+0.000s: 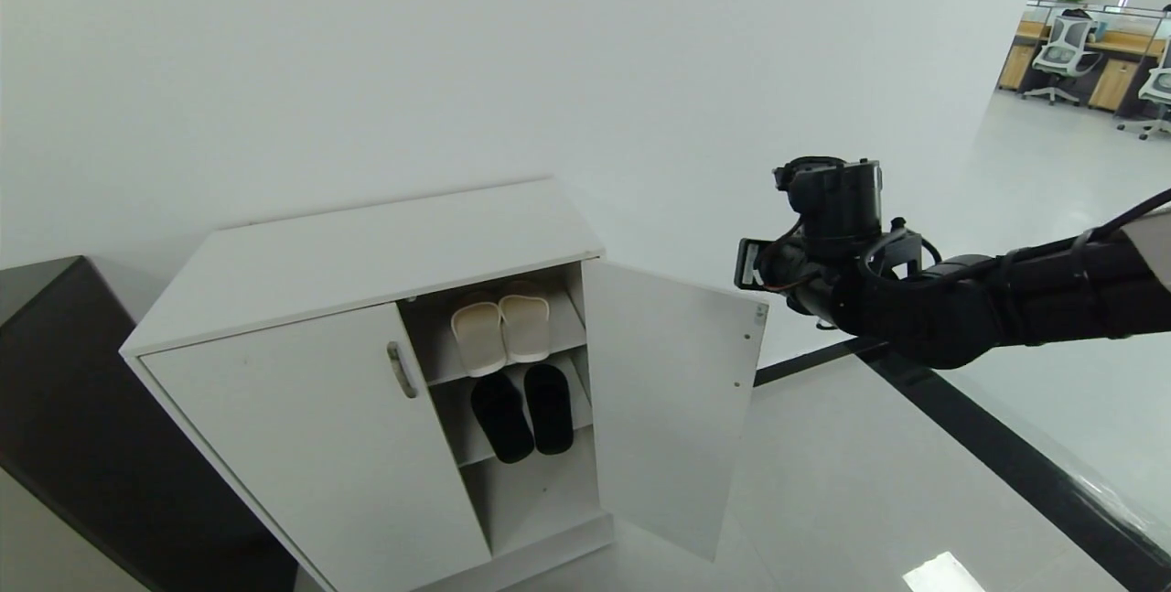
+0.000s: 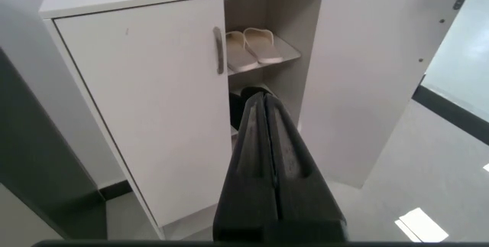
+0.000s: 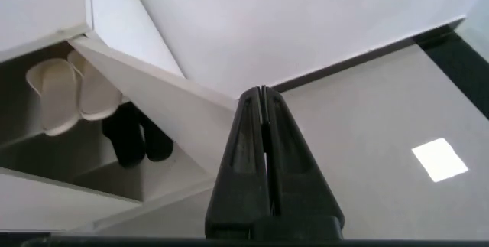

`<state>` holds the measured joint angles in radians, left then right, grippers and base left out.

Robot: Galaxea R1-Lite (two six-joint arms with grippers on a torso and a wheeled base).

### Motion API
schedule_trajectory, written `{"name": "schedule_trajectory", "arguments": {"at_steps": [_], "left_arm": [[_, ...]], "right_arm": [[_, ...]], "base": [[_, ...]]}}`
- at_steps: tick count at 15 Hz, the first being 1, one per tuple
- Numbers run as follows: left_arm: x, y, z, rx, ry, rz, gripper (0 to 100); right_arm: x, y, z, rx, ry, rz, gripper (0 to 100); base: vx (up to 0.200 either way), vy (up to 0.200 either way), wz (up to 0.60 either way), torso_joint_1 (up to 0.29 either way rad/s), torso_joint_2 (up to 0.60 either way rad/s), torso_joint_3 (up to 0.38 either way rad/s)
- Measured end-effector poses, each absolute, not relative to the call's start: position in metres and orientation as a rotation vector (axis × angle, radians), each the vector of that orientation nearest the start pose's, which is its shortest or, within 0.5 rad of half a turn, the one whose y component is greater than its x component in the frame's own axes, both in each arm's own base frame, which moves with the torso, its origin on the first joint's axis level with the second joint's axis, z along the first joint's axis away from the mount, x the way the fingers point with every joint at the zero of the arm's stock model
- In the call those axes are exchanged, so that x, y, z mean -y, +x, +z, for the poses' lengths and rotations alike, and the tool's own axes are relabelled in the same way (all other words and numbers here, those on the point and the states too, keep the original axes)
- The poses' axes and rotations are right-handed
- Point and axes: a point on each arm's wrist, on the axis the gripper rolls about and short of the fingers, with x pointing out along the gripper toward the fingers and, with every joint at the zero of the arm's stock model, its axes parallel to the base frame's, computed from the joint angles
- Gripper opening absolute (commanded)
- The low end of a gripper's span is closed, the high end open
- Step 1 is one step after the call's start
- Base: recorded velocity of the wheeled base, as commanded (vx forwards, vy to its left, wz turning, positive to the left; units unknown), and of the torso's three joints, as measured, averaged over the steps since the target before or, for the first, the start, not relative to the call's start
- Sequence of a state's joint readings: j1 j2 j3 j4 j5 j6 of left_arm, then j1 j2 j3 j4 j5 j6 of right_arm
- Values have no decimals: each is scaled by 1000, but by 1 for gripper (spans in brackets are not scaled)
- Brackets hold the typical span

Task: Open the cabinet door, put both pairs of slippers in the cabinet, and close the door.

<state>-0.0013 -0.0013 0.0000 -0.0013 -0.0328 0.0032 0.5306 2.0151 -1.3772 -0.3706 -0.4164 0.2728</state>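
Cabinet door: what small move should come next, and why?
Probably swing the right gripper against the outer face of the open door and begin pushing it shut: the white slippers and black slippers already sit inside the cabinet, and that gripper hangs shut near the door's free edge.

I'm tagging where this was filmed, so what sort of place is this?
Probably an office interior: swivel chairs and wooden desks stand in the room beyond, and a white cabinet holding slippers sits against a bare white wall.
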Motion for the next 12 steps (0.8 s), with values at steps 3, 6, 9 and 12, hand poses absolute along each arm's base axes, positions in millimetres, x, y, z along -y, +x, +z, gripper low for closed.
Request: {"name": "schedule_trajectory", "arguments": {"at_steps": [3, 6, 9, 12], "left_arm": [[1, -23, 76, 3, 3, -36, 0], [1, -23, 76, 3, 3, -35, 0], [1, -23, 76, 3, 3, -35, 0], [1, -23, 76, 3, 3, -36, 0]], "right_arm": [[-194, 385, 184, -269, 148, 51, 0], [-195, 399, 168, -289, 140, 35, 0], [-194, 407, 158, -303, 134, 24, 0], [-197, 406, 151, -320, 125, 30, 0]], "base": [[0, 0, 0, 0, 0, 0], [0, 0, 0, 0, 0, 0], [0, 0, 0, 0, 0, 0], [0, 0, 0, 0, 0, 0]]}}
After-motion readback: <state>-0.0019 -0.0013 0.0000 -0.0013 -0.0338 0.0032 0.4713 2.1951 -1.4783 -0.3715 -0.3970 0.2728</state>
